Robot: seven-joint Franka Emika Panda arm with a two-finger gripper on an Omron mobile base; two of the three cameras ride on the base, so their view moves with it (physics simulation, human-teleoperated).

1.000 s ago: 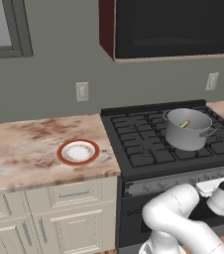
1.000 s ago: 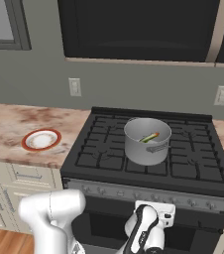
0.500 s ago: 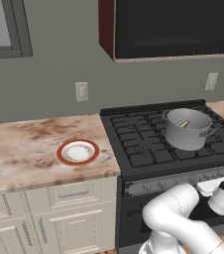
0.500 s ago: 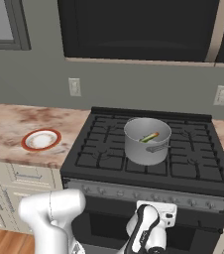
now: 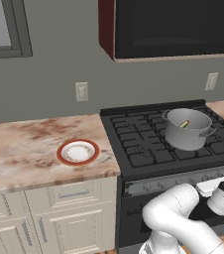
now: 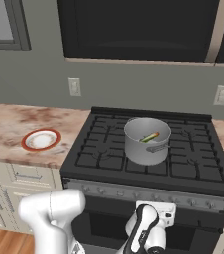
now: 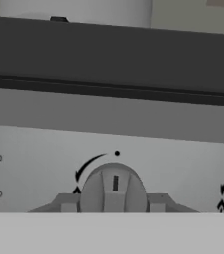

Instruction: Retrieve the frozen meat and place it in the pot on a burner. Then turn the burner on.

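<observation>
Brushed-steel pot (image 6: pixel 147 140) holds the slim greenish fish (image 6: pixel 150 137); gripper (image 7: pixel 113 206) fingers flank a round grey knob (image 7: pixel 113 191), grip unclear.

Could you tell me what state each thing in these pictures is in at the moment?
frozen meat: inside the pot, leaning on its wall.
pot: upright on a burner grate, lidless.
stove knob: marker upright, under the dot.
gripper: fingers either side of the knob; grip unclear.
plate: empty, on the counter.
</observation>
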